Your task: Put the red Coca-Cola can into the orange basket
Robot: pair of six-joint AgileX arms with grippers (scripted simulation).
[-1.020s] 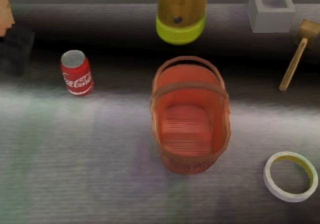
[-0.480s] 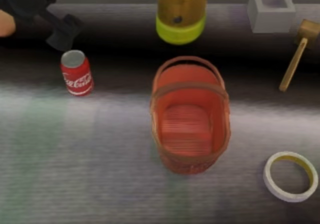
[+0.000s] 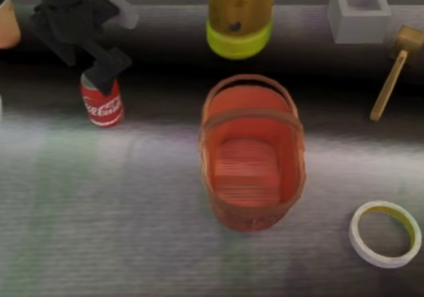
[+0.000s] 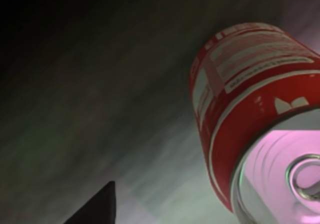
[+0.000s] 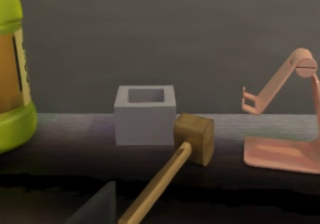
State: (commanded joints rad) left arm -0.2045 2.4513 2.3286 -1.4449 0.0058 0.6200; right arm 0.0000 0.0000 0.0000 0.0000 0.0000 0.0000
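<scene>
The left tool (image 3: 99, 71) hangs directly over the upright red Coca-Cola can (image 3: 103, 103) at the desk's (image 3: 132, 211) left, its finger spread unclear, well apart from the orange basket (image 3: 252, 152).

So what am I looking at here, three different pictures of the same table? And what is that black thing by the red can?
Yes, one table, three cameras. One looks down from above; the other two ride on the arms' wrists. The black thing is the left gripper, the left arm's two-fingered hand, over the red Coca-Cola can, holding nothing yet. Its camera shows the can close up. The orange basket stands mid-table. Around it lie a gold cylinder, grey square cup, wooden mallet and tape ring. The right arm is out of the top view, low off the desk's near side.
</scene>
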